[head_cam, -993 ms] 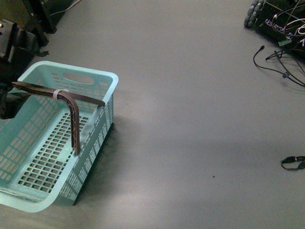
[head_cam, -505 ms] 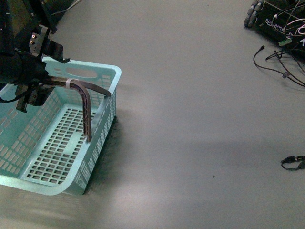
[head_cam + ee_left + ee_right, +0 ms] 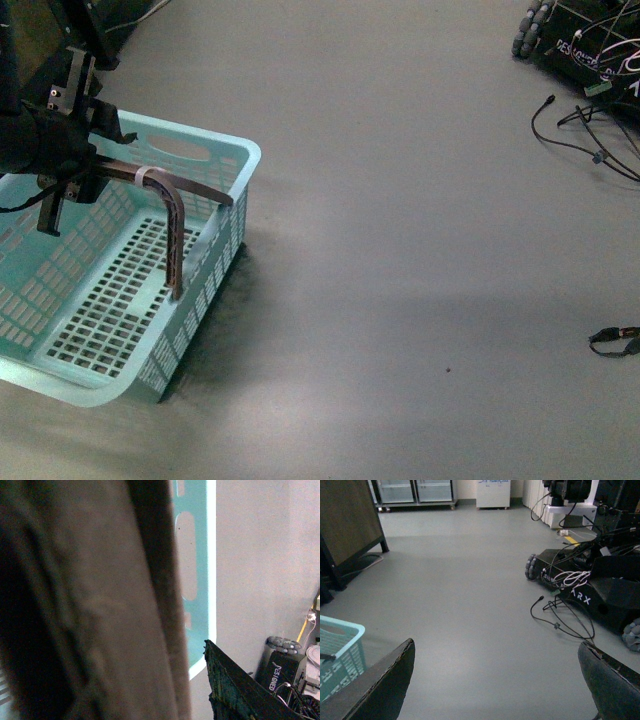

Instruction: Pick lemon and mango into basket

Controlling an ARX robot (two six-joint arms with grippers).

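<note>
Teal plastic shows at 9 o'clock in your front view: the basket (image 3: 228, 165) stands on the grey floor (image 3: 400, 250). Your left gripper (image 3: 88, 166) is clenched on its brown handle (image 3: 176, 225), just beside the white tie (image 3: 150, 177). Since half a second ago, the basket's near end has swung slightly toward 8 o'clock. Loose cables (image 3: 590, 130) lie at 2 o'clock and a black strap (image 3: 615, 342) at 4 o'clock, both well apart from the basket.

Your left wrist view is mostly blocked by the blurred handle (image 3: 100, 605), with the basket's rim (image 3: 200, 555) behind it.

In your right wrist view the right gripper (image 3: 495, 650) hangs released, its fingers (image 3: 385, 680) wide apart over bare floor. A basket corner (image 3: 342, 635) shows beside one finger, and a black wheeled base (image 3: 590, 585) trails cables.
</note>
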